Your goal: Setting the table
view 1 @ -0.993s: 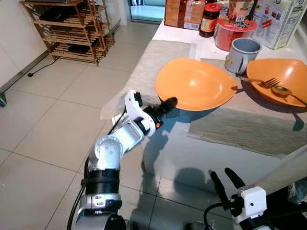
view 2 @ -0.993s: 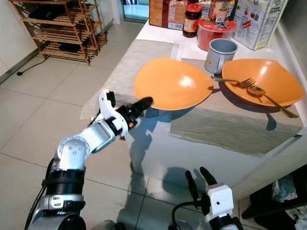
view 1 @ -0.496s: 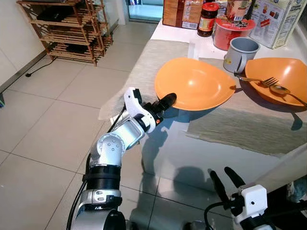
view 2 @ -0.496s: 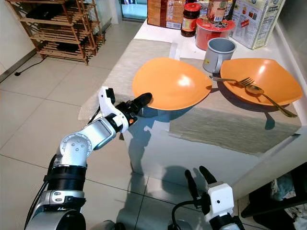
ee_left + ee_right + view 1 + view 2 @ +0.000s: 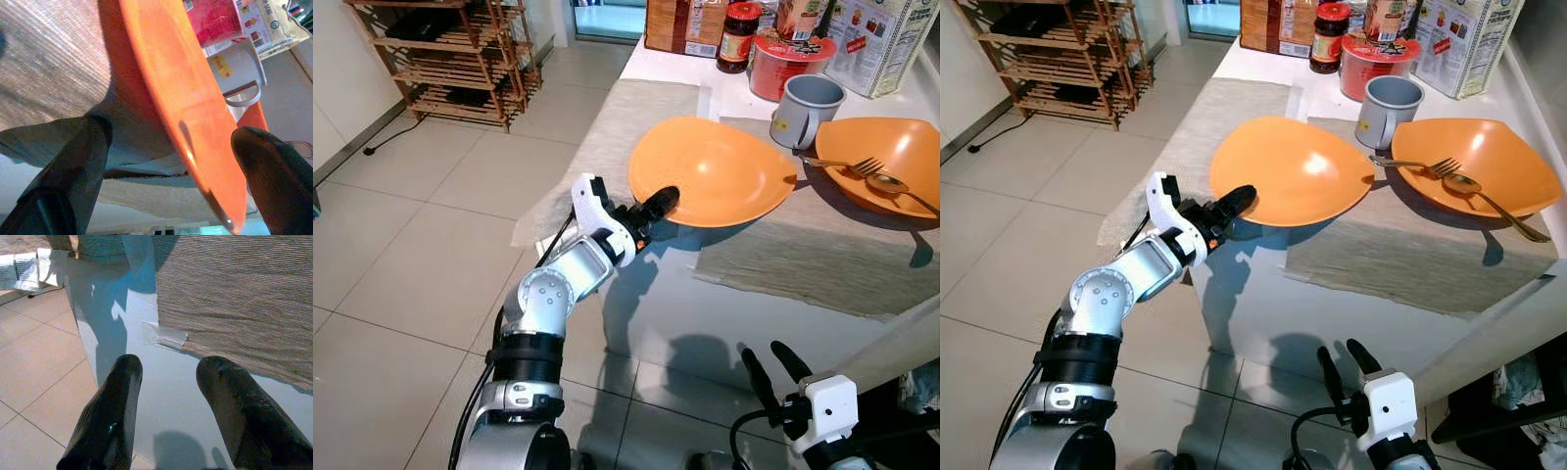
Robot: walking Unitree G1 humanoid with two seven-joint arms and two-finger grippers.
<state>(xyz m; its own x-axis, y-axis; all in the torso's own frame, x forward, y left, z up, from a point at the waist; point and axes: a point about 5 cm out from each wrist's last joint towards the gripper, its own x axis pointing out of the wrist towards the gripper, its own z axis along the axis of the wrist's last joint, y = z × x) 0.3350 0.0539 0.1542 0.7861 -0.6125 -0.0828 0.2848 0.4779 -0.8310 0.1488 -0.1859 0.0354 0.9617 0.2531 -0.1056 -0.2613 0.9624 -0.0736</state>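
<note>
The left gripper (image 5: 658,205) is at the near rim of the orange plate (image 5: 710,171), fingers spread with the rim edge between them — one finger (image 5: 78,161) below on the placemat side, the other (image 5: 274,171) over the plate's top face; whether they actually touch the rim I cannot tell. The plate sits flat on the table (image 5: 724,313), lying across two woven placemats (image 5: 803,259), its near edge above a shadow. Just beside it stands a grey mug (image 5: 806,110), touching or nearly touching the far rim; next to that a second orange plate (image 5: 881,162) carries a fork (image 5: 847,166) and a spoon (image 5: 896,188). At the table's far end — a red tin (image 5: 791,67), a dark jar (image 5: 736,37) and cartons (image 5: 886,39). The right gripper (image 5: 771,374) hangs low by the table's near edge, fingers apart and empty; its wrist view looks down at a taped placemat corner (image 5: 164,335). A wooden shelf rack (image 5: 450,59) stands on the tiled floor (image 5: 401,245).
</note>
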